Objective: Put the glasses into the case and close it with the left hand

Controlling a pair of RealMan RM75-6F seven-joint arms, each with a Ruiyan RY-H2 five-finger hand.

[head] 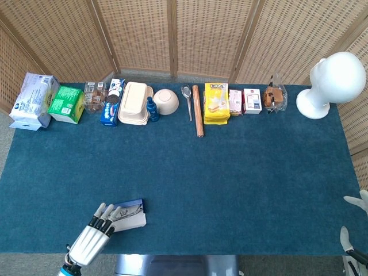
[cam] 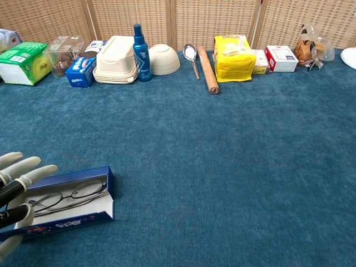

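1. My left hand [cam: 15, 192], white with black finger segments, is at the near-left table edge, fingers stretched over the left end of the blue rectangular glasses case [cam: 67, 203]; fingertips touch its half-raised lid. No firm grip visible.
2. Thin wire-frame glasses [cam: 69, 194] lie inside the case on its white lining, lenses toward the right end. Case not closed yet.
3. Head view: same hand [head: 92, 238] covers the left part of the case [head: 131, 214] near the front edge of the blue felt table [head: 230, 184].
4. Back row: green box [cam: 22, 62], blue spray bottle [cam: 141, 45], cream bowl [cam: 164, 58], wooden rolling pin [cam: 208, 69], yellow snack bag [cam: 233, 58].
5. White foam mannequin head [head: 330, 83] at far right.
6. My right hand [head: 353, 227] is barely in frame at the right edge; only white fingertips show, cannot tell its state.
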